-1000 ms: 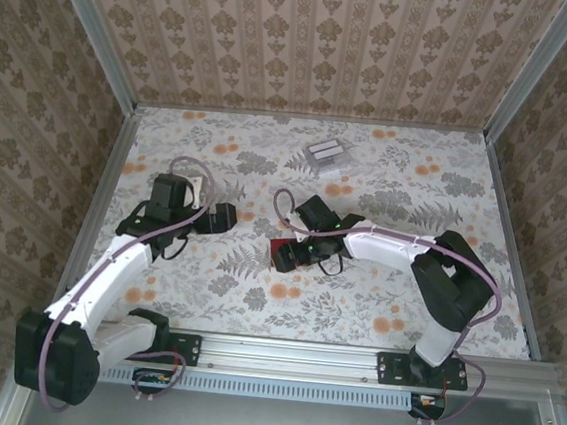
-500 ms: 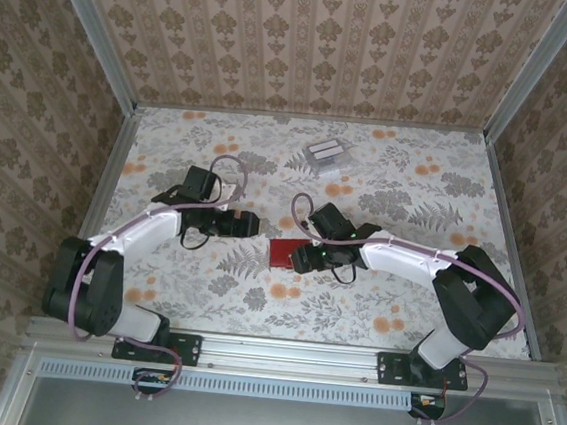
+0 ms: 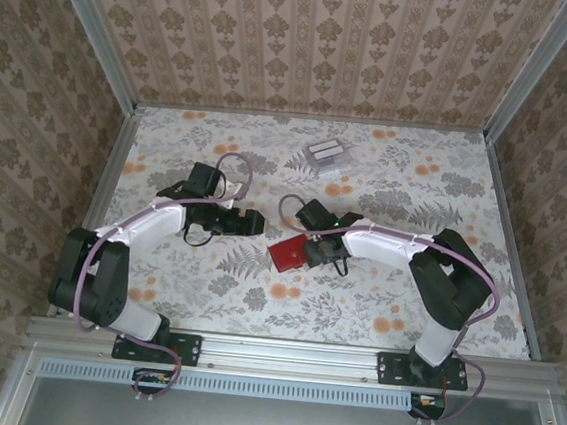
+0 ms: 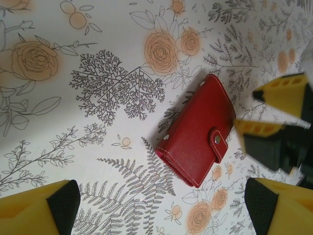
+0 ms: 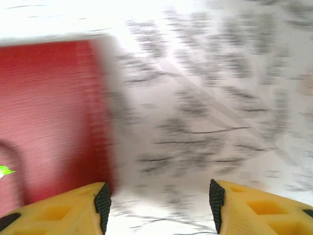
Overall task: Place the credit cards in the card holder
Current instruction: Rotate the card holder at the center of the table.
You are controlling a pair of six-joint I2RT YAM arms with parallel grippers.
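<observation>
The right hand (image 5: 159, 208) hangs low, fingers spread with nothing between them, just beside the card holder (image 5: 49, 112). The holder lies shut on the tabletop (image 3: 426, 297), its tab snapped down. The left hand (image 4: 161, 201), also wide open and empty, hovers near the card holder's other side. The credit cards (image 3: 327, 154) sit well beyond the card holder, untouched. The step in hand looks like opening it — next, one hand likely pins it while the other lifts the tab.
</observation>
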